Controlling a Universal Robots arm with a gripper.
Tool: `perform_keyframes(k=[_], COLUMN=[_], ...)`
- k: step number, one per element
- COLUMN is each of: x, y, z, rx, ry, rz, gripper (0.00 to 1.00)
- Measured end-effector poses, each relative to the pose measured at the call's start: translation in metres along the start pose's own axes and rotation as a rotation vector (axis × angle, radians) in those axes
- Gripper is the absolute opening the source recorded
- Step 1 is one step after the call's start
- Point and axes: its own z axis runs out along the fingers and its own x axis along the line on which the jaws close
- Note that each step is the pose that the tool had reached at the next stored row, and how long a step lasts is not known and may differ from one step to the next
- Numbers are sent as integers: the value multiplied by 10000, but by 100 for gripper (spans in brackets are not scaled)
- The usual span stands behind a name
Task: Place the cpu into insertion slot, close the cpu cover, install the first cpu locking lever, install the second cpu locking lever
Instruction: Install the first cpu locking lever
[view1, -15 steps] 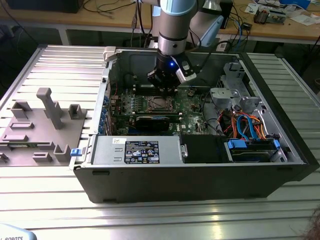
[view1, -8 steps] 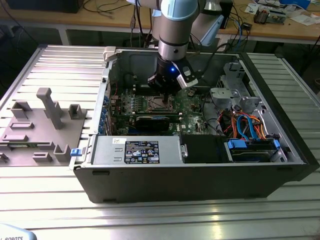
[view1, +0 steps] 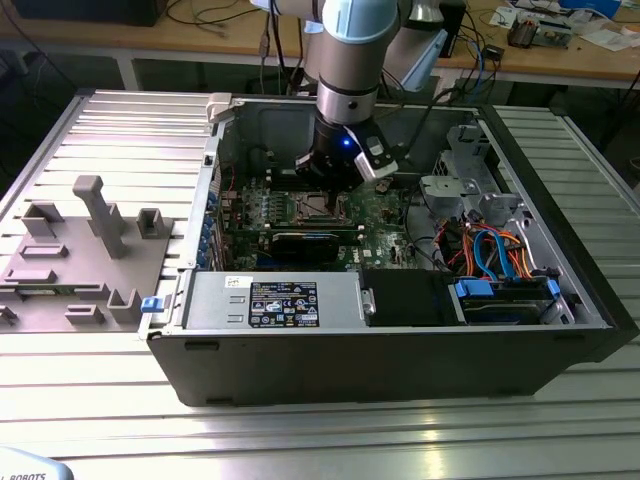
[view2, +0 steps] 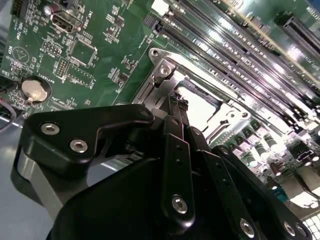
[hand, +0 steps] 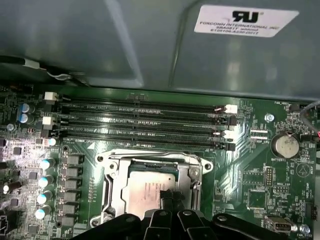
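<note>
Above the insertion slot (hand: 150, 192): taken up by the gripper (hand: 167, 200).
Beside it: 4 memory slots (hand: 145, 125), then the case wall (hand: 150, 45).

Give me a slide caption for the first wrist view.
Gripper poised over the cpu seated in the insertion slot.

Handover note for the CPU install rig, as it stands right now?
Hand: down over the insertion slot, fingertips close together over the cpu's face; whether they touch it cannot be told.
cpu: lying flat in the slot, silver top showing in both wrist views.
cpu cover: silvery frame lies around the chip, over the socket edge near the memory slots; whether it is fully down cannot be told.
Done: cpu placed in the slot.
Left: both locking levers; their state cannot be told here. Check the cover too.
Arm is inside the open computer case.
</note>
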Motion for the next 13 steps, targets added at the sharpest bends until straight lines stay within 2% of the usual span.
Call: perform_keyframes(k=[4,7,11,13], x=[1,2,2,2], y=[-2,4,9,10], z=[-139,-288,-383,-393], rx=[0,-7,-10,-16], ry=[0,-1,-1,-2], rz=[0,0,0,0], gripper=[11,11,11,11])
